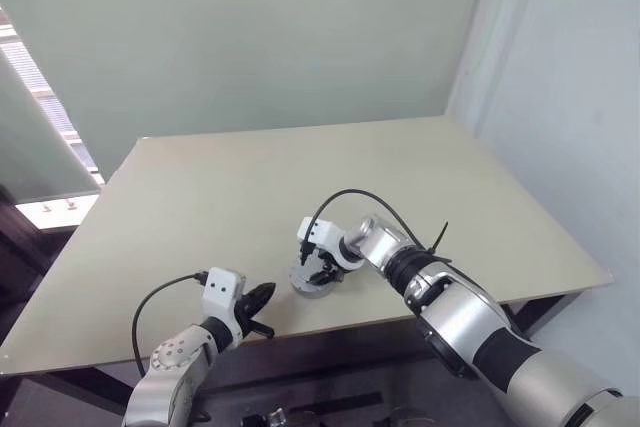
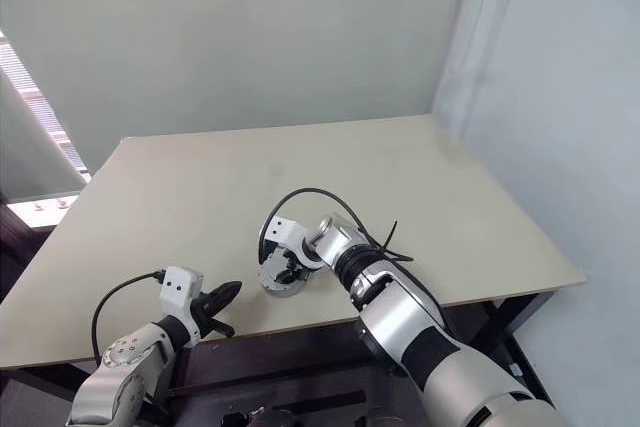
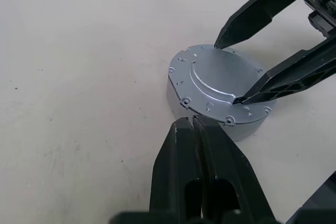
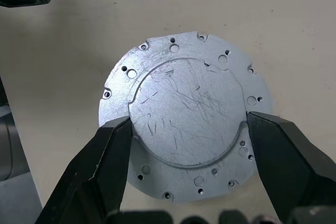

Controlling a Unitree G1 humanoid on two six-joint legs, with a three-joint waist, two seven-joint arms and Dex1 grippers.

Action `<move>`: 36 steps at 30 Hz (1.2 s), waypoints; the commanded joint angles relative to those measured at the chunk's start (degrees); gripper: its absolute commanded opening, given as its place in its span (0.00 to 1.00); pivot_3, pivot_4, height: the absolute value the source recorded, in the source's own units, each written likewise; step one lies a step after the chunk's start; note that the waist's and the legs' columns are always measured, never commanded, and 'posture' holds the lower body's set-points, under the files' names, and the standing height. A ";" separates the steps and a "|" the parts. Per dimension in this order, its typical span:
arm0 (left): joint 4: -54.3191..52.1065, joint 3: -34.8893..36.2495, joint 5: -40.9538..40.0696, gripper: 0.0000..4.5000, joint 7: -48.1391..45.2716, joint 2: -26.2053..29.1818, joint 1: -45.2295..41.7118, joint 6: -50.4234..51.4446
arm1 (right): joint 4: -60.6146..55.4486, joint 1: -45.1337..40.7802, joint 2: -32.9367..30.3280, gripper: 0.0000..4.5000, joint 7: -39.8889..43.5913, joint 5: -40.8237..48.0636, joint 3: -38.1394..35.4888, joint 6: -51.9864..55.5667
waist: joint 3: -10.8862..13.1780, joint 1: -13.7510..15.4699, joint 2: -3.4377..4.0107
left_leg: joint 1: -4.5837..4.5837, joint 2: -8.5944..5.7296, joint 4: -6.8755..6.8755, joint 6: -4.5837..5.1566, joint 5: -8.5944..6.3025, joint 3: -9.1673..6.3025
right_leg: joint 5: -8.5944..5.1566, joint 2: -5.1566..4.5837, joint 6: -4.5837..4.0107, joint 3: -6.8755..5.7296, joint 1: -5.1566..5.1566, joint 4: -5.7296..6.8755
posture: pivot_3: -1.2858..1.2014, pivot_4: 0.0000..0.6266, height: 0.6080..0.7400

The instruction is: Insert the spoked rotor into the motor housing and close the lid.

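Lid [image 4: 186, 116]: seated flat on motor housing [image 3: 210, 116], lower centre of the left eye view, near table [image 1: 300, 177] front edge.
Right gripper [image 4: 186, 129]: fingers spread wide, tips at opposite sides of the lid's raised disc (touching or just off, hard to tell).
Left gripper [image 3: 195, 124]: clenched, empty, just beside the housing.
Risk: lid skewing or housing sliding if one finger pushes first; left tips could nudge it too.
Hidden: spoked rotor, presumably under lid; seating at the rim unclear.
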 commanded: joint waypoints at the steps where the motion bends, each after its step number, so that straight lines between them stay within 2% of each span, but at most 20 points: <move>1: -0.63 0.52 0.20 0.00 0.14 -0.01 -0.96 -1.49 | 0.97 -0.95 -0.63 0.72 -1.88 -2.38 1.02 0.34 | 0.00 0.00 0.01 | 0.00 0.00 0.03 -0.01 0.00 -0.01 | -0.03 0.00 -0.06 0.00 0.00 0.05 | 0.52 0.00 1.00; 12: 1.82 -1.74 1.95 0.00 1.60 -1.49 -5.83 -1.43 | 2.03 -0.27 -1.44 0.72 -0.71 -2.76 1.74 -0.58 | 0.00 0.01 0.02 | 0.00 -0.06 0.33 -0.08 -0.05 -0.07 | -0.05 0.00 -0.09 -0.01 0.09 0.10 | 0.52 0.00 1.00; 28: 16.82 -7.10 7.65 0.00 1.69 -4.17 -14.50 -3.42 | 2.44 -0.24 -1.53 0.72 0.07 -2.45 1.23 -0.17 | -0.03 0.05 0.06 | -0.04 -0.10 0.36 0.00 0.00 -0.12 | 0.01 0.01 0.06 -0.02 0.08 0.11 | 0.52 0.00 1.00; 36: 19.94 -7.65 8.55 0.00 1.03 -5.11 -16.34 -4.89 | 2.61 -0.53 -1.88 0.72 -0.02 -2.11 0.40 -0.67 | -0.05 0.06 0.12 | -0.04 -0.15 0.39 -0.01 -0.01 -0.14 | 0.01 -0.01 0.07 -0.02 0.11 0.11 | 0.52 0.00 1.00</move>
